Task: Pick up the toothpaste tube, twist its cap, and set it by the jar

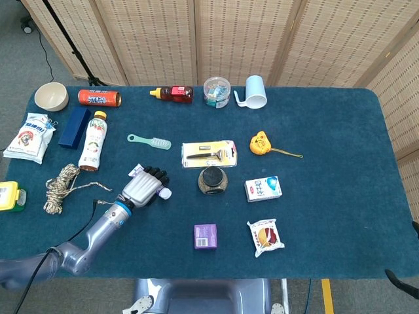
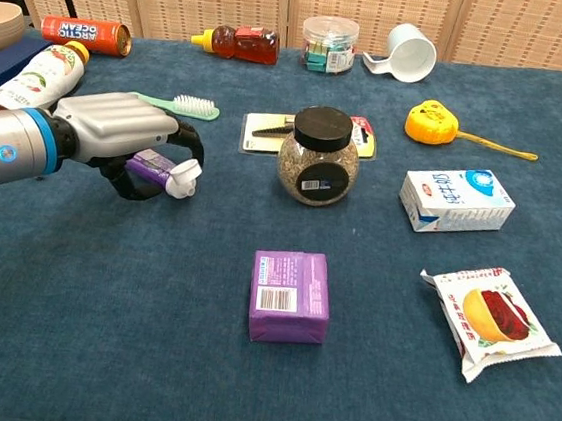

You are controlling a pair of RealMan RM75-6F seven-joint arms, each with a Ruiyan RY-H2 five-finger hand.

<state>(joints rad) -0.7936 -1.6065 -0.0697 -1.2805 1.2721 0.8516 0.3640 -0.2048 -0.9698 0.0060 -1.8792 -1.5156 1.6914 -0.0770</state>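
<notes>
The left hand (image 2: 118,135) grasps the toothpaste tube (image 2: 157,169), white cap pointing right toward the jar (image 2: 318,157), which stands well apart.

Silver hand (image 2: 119,123), purple tube (image 2: 150,166) with white cap (image 2: 183,178), black-lidded jar (image 2: 318,157), purple box (image 2: 290,296), all on blue cloth (image 2: 147,337).

Matt blue cloth table (image 2: 95,352), glass jar (image 2: 315,169) w/ glossy lid.
</notes>
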